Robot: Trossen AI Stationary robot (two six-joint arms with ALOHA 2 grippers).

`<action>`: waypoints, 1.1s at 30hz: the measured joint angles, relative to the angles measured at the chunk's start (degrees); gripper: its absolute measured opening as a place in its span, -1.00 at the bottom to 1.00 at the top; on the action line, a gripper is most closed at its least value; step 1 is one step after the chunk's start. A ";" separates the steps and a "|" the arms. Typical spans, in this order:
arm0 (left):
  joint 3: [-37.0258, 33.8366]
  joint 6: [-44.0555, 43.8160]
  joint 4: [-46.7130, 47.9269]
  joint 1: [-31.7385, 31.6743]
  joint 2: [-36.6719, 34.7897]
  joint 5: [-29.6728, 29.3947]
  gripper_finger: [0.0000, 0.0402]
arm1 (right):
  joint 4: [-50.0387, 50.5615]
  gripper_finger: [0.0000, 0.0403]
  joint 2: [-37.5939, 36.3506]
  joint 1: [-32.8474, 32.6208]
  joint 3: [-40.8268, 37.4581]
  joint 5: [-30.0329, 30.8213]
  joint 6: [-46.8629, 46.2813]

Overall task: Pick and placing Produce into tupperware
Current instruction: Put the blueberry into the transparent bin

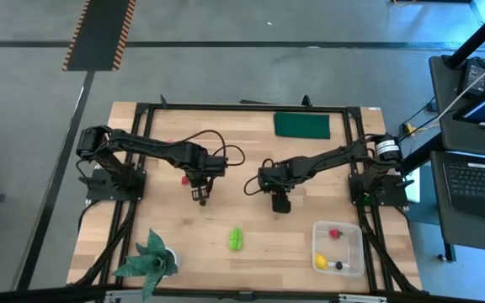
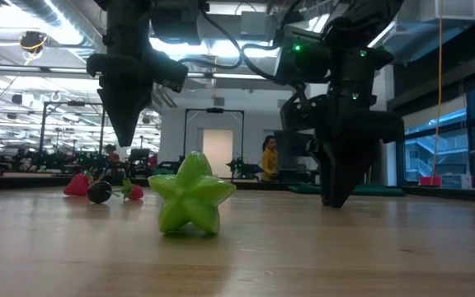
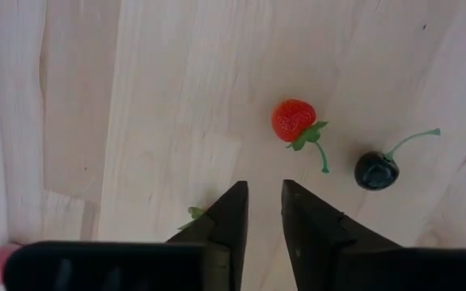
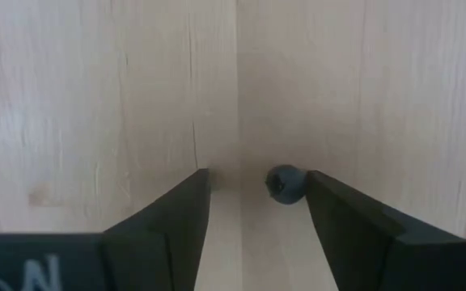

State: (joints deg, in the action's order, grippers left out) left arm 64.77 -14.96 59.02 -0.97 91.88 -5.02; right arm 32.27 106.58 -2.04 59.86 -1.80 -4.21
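The right gripper [image 4: 253, 190] is standing down at the wooden table [image 1: 141, 236] with its smooth dark fingers apart around a small round dark berry [image 4: 285, 184], which is lying against one finger, not yet pinched. The left gripper [image 3: 264, 202], fingers nearly together and holding nothing, is hanging above the pale planks near a red strawberry [image 3: 292, 119] and a glossy dark cherry [image 3: 376, 170] whose thin green stem is pointing away from the strawberry. The ridged, star-shaped green fruit [image 1: 237, 239] is sitting left of the clear rounded tupperware [image 1: 352, 227], which is holding a yellow piece [image 1: 320, 262] and a red berry [image 1: 335, 232].
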 joint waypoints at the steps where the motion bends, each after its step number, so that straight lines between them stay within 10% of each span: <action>1: 0.00 0.02 0.00 0.00 0.00 0.00 -0.63 | 0.00 0.03 0.03 0.00 -0.02 0.00 0.04; 33: 0.00 0.46 0.00 -0.02 0.00 0.00 -0.74 | -0.67 -0.72 -0.30 0.13 -0.31 -0.02 -1.73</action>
State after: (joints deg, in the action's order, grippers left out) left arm 64.77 -14.50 59.02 -0.99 91.88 -5.02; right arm 31.60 106.28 -1.91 59.55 -1.83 -5.93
